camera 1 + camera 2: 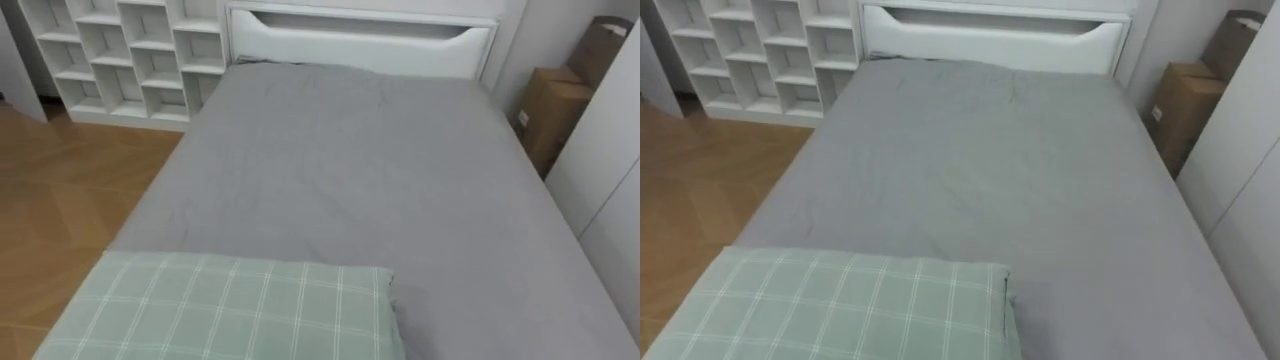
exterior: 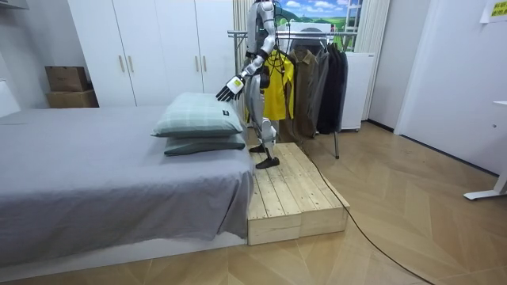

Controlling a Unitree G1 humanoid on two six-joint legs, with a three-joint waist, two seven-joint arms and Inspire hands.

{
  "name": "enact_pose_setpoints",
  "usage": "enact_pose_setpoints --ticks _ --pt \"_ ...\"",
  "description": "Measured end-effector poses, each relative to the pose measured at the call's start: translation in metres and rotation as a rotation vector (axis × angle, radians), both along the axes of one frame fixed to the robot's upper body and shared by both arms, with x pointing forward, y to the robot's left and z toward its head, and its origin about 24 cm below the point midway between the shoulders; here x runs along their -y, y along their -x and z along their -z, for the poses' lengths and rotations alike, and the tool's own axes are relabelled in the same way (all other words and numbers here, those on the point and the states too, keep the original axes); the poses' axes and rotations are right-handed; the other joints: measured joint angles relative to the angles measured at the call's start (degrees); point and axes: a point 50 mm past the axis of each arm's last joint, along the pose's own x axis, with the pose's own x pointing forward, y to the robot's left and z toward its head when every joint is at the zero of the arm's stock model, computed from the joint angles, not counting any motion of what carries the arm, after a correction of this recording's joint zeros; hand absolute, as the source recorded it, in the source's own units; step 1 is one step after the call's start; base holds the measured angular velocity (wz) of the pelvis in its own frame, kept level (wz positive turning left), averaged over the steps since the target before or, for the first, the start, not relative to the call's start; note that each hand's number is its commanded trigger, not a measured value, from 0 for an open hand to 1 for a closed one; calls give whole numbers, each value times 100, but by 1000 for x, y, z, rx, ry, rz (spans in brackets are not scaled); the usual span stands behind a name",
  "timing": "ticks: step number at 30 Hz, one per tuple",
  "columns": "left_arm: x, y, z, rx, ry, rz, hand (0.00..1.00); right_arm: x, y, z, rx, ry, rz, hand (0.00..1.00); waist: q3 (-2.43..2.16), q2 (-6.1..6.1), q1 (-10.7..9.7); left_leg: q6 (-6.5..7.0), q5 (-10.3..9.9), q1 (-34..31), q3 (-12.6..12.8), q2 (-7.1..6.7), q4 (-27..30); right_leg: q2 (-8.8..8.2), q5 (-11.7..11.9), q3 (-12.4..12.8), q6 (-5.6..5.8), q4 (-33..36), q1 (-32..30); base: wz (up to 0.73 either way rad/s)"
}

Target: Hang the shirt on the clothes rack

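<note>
In the room view I stand on a wooden platform (image 2: 295,198) at the foot of a bed, facing it. Behind me a clothes rack (image 2: 309,32) holds a yellow garment (image 2: 280,83) and several dark jackets (image 2: 326,79). My left hand (image 2: 230,89) reaches out over a pale green checked pillow (image 2: 198,117), fingers straight and holding nothing. The same pillow (image 1: 230,310) lies at the bottom of the eye views, on the grey sheet (image 1: 350,170).
A second, grey pillow (image 2: 204,144) lies under the green one. The bed has a white headboard (image 1: 360,40). A white cubby shelf (image 1: 120,55) stands to its left. Cardboard boxes (image 1: 550,110) and white wardrobes (image 2: 150,47) are on the right.
</note>
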Motion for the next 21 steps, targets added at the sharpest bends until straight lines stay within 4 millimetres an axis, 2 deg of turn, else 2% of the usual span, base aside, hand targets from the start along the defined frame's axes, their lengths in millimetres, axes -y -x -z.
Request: enact_pose_setpoints --ticks 10,14,16,18,21 --pt "-21 47 21 -193 -1 -167 0 2 16 2 -37 -19 115 0 -25 25 44 -6 -1 110 -43 0 -143 19 1 13 4 -6 74 1" --pt "-35 98 33 -409 -28 -310 0 3 22 3 -44 -21 148 0 -44 59 32 -6 1 173 -30 -5 -187 21 9 75 11 -2 93 -3" --pt "-36 121 36 -491 -33 -345 0 4 24 3 -45 -22 161 0 -37 73 36 -6 1 161 -47 -17 -180 12 14 66 19 -3 101 5" --pt "-36 132 37 -532 -29 -371 0 3 24 3 -49 -29 155 0 -36 74 47 -5 1 167 -40 -21 -183 8 15 74 21 -4 102 0" --pt "-36 133 37 -553 -27 -373 0 3 24 3 -49 -43 157 0 -29 83 55 -5 1 169 -45 -21 -184 9 15 110 21 -4 116 0"
